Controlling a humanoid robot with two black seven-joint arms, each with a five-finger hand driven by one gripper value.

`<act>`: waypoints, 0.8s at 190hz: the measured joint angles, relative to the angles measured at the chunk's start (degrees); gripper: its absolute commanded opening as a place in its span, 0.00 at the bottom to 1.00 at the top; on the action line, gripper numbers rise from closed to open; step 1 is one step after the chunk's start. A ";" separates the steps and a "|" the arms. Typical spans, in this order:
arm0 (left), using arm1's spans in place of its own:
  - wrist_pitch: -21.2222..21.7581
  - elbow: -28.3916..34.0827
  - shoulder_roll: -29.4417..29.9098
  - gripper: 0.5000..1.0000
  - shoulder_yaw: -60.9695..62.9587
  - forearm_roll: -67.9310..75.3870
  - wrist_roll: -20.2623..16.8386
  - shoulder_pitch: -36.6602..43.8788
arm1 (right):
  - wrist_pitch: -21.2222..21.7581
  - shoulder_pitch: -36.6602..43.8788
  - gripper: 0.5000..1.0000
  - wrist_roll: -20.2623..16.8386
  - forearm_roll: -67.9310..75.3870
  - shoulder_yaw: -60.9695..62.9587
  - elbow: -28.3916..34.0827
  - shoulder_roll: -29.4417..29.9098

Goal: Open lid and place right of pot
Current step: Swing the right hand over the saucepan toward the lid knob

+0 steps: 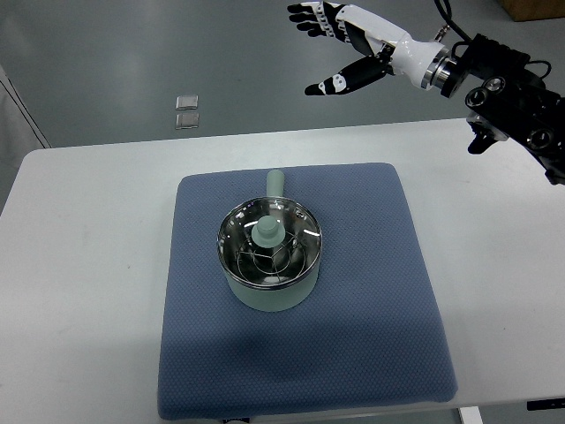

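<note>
The right hand point(340, 49) is in the upper right of the frame, raised beyond the far edge of the worktop point(79, 265). Its arm enters from the right edge. The fingers point(311, 16) are spread and extended toward the left, the thumb is held apart below them, and the hand holds and touches nothing. It is well apart from the pot.

The pot point(269, 296) stands near the centre of the frame on a blue mat point(380, 300) that covers the middle of the white worktop. The pot body is pale green, with a short handle point(275, 182) pointing toward the top of the frame. The lid point(296, 231) is seated on the pot, glass within a metal rim. Its pale green knob point(267, 231) stands at the centre. A metal wire rack shows through the glass.

Two small clear squares point(186, 110) lie on the floor in the upper left of the frame.
</note>
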 measured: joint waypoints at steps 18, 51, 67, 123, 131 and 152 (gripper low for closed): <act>0.00 0.00 0.00 1.00 0.00 0.00 0.00 0.00 | 2.84 2.84 0.86 0.48 -8.04 -0.32 4.60 -0.82; 0.00 0.00 0.00 1.00 0.00 0.00 -0.01 0.01 | 8.04 8.57 0.85 0.43 -16.54 -4.40 9.03 -0.79; 0.00 0.00 0.00 1.00 0.00 0.00 -0.01 0.01 | 9.31 11.86 0.85 0.39 -20.09 -8.19 11.00 -0.63; 0.00 0.00 0.00 1.00 0.00 0.00 -0.01 0.00 | 10.08 21.28 0.85 0.90 -30.46 -19.46 16.55 2.06; 0.00 0.00 0.00 1.00 0.00 0.00 -0.01 0.02 | 10.08 22.19 0.85 1.09 -31.17 -20.67 16.87 2.62; 0.00 0.00 0.00 1.00 0.00 0.00 -0.01 0.01 | 9.73 23.50 0.85 1.47 -32.85 -23.38 17.24 4.45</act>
